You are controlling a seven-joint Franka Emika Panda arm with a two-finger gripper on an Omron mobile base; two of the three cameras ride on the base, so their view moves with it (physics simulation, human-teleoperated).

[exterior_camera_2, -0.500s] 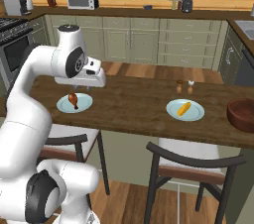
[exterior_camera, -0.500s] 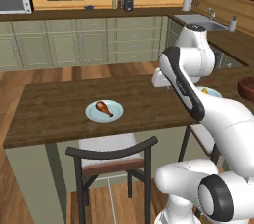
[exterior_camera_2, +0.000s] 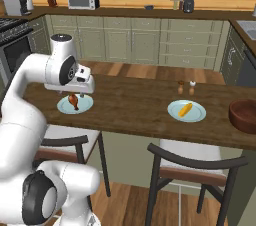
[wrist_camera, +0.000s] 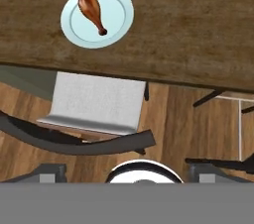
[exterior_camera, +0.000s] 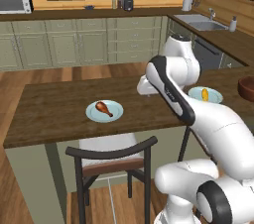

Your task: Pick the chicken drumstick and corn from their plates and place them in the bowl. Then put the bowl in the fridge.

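Above the wooden counter [exterior_camera: 59,104], the gripper [exterior_camera_2: 75,92] points straight down, well clear of the surface; whether its jaws are parted I cannot tell. Off to one side below lies the glossy reddish-brown chicken drumstick [wrist_camera: 92,12], on a round pale-blue plate [wrist_camera: 119,15]. Farther along, the yellow corn [exterior_camera_2: 185,109] rests on its plate [exterior_camera_2: 196,115], the dark wooden bowl [exterior_camera_2: 244,115] beyond.
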